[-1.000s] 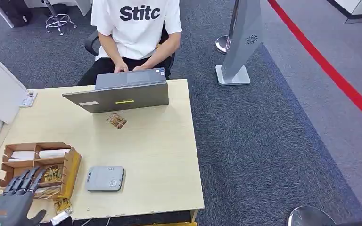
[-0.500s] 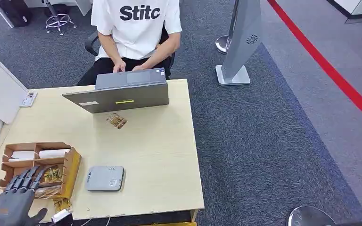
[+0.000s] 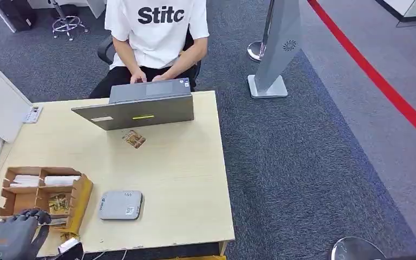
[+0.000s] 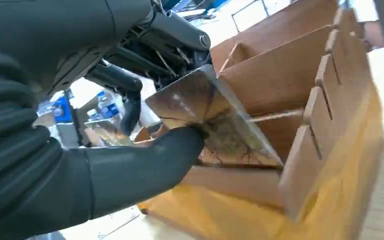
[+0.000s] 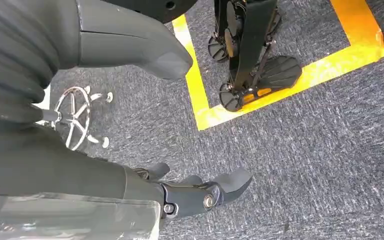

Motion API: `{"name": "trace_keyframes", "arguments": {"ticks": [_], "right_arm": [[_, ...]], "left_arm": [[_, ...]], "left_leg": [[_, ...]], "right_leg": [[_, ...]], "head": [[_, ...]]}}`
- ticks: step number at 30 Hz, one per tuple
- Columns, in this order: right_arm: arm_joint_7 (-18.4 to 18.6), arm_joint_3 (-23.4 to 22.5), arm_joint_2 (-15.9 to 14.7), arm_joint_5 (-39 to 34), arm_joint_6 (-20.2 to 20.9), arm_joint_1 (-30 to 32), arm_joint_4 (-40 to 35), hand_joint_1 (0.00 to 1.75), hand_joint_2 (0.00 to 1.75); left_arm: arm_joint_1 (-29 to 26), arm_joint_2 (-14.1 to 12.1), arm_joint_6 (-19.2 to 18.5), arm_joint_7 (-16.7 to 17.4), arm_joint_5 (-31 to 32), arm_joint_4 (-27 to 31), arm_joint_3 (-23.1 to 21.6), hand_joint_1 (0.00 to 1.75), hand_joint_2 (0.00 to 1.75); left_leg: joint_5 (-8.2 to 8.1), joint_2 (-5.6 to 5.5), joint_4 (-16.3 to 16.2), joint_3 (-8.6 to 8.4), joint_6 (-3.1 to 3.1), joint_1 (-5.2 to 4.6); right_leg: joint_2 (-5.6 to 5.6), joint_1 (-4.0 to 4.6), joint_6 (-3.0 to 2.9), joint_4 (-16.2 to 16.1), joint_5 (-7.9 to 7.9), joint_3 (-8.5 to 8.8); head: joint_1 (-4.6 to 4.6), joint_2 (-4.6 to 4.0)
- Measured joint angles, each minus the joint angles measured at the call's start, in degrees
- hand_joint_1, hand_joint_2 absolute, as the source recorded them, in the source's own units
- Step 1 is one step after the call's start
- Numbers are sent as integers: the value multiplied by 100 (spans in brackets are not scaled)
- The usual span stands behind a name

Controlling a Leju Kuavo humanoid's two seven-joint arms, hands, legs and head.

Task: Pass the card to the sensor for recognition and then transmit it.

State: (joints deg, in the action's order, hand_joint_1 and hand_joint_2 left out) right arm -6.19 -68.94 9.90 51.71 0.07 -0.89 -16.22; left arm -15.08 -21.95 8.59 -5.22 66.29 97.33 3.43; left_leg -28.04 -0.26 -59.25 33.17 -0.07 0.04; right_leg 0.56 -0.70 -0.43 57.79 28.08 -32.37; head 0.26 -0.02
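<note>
One word can be read: "Stitc" in black on the white T-shirt of the person point(image 3: 154, 32) seated at twelve o'clock behind the laptop point(image 3: 141, 108). The laptop's grey lid carries a small yellow strip and a pale sticker, too small to read. The sensor point(image 3: 120, 205), a flat grey box with rounded corners, bears tiny marks and a little label that cannot be made out; it lies on the pale wooden table point(image 3: 184, 173) just at three o'clock of the cardboard tray point(image 3: 81, 197).

The card point(image 4: 215, 125) is glossy, brown and gold with dark vein-like lines, and catches the light on its upper face. It sits tilted at a near compartment of the tray, pinched between the thumb and dark fingers of the left hand point(image 4: 130, 125); from the head view that hand point(image 3: 16, 235) is curled at the tray's near corner, about seven o'clock on the table. A second patterned card point(image 3: 134, 138) lies flat just in front of the laptop.

The right hand point(image 5: 200, 192) hangs over grey carpet, fingers loosely apart and holding nothing.
</note>
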Motion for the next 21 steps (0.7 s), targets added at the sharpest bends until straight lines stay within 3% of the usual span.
{"name": "trace_keyframes", "arguments": {"ticks": [14, 21], "right_arm": [[-26, -7, 9, 111, 20, -3, -4, 0, 175], [-90, -7, 7, 255, 15, -11, -4, 0, 175]], "left_arm": [[374, 2, 173, -103, -39, 112, 66, 175, 175], [1257, -184, 127, 15, -228, 284, 190, 175, 175]], "left_leg": [[2, -2, -1, -1, 1, 0], [10, -12, -2, -3, -2, 1]], "right_leg": [[-2, 0, 0, 0, -1, 0], [-12, 1, -1, 1, -3, 3]], "head": [[0, 0], [2, 0]]}}
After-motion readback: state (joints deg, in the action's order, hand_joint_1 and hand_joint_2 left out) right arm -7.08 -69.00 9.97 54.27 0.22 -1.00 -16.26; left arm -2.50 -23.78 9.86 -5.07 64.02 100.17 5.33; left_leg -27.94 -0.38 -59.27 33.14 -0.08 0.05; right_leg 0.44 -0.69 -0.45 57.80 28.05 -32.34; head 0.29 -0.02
